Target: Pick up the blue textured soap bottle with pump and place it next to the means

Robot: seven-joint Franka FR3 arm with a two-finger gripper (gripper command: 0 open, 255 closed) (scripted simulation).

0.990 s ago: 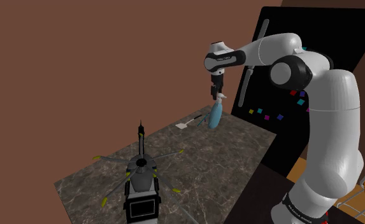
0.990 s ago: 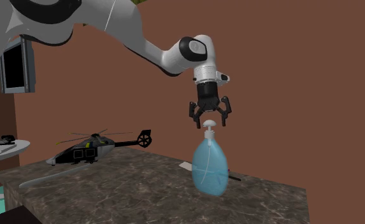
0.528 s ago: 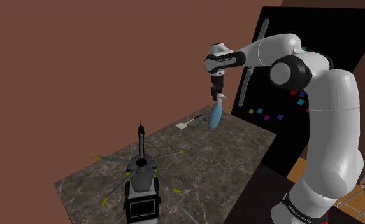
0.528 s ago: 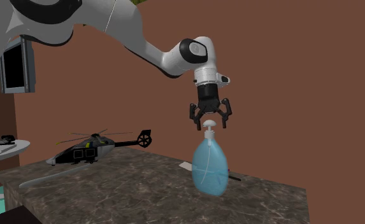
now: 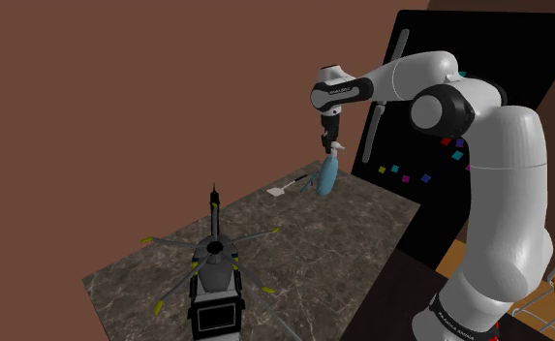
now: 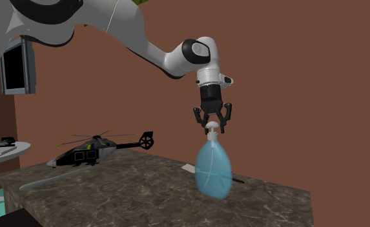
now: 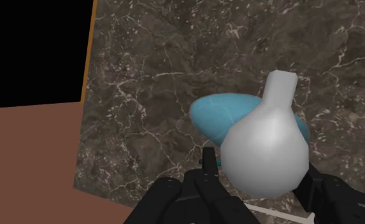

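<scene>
Tool: I read the tool [image 6: 212,126] as narrow, its fingers clasping the white pump [image 6: 211,133] from both sides.
Bottle: the blue soap bottle [image 6: 214,171] is upright, and its base looks to be on the dark marble table [image 6: 112,190], at the far end in the shoulder view.
Helicopter: the toy helicopter [image 6: 86,155] is at the table's other end, well apart from the bottle.

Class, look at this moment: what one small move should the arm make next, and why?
Probably a short straight lift. The gripper has its jaws closed on the white pump head of the blue soap bottle, whose base seems to rest on the dark stone counter. Raising it would clear the surface before carrying it toward the toy helicopter.
</scene>
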